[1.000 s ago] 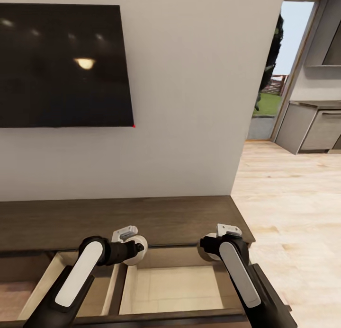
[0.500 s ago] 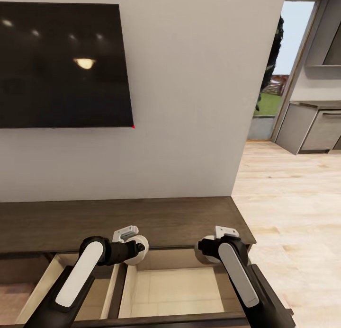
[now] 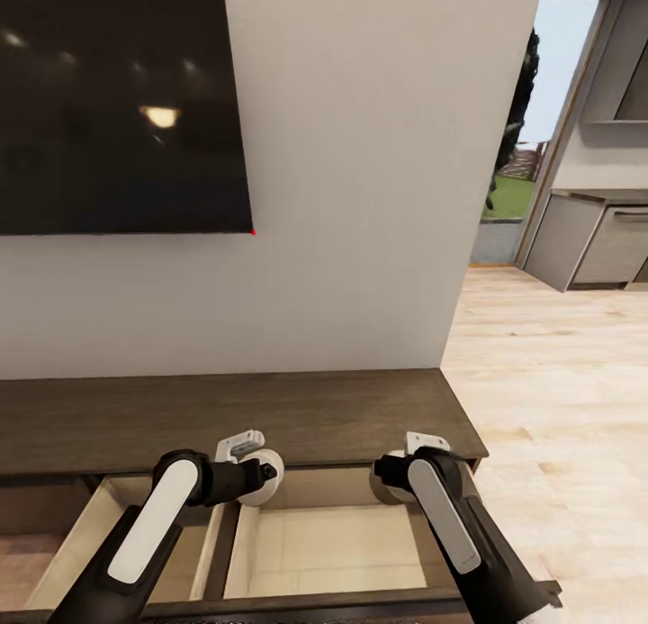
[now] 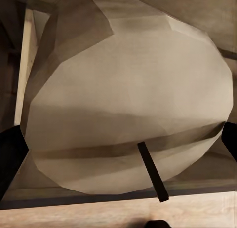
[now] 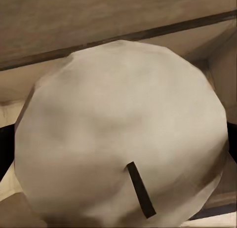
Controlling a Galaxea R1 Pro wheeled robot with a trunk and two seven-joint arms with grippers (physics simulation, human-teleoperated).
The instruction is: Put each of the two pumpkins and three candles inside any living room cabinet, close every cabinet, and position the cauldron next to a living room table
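Living-room wall with a dark TV [image 3: 121,111] above the long cabinet [image 3: 270,417], its right-end drawers [image 3: 337,547] pulled open.

We judge each pincer, left [image 3: 256,475] and right [image 3: 389,480], clenched on a candle [image 4: 128,114] [image 5: 123,139] over the drawers' back edge; letting go there risks one catching the cabinet top or rolling. Only our wrist views reveal the wicks; our head view alone places the drawers.

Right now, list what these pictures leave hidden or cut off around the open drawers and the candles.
- Left candle: its sides and base, too close to the left wrist camera; head view, the arm covers most of it.
- Right candle: likewise, right wrist view.
- Fingers: just dark slivers at picture edges.
- Drawers: fronts cut by head view's bottom edge; arms cover part.
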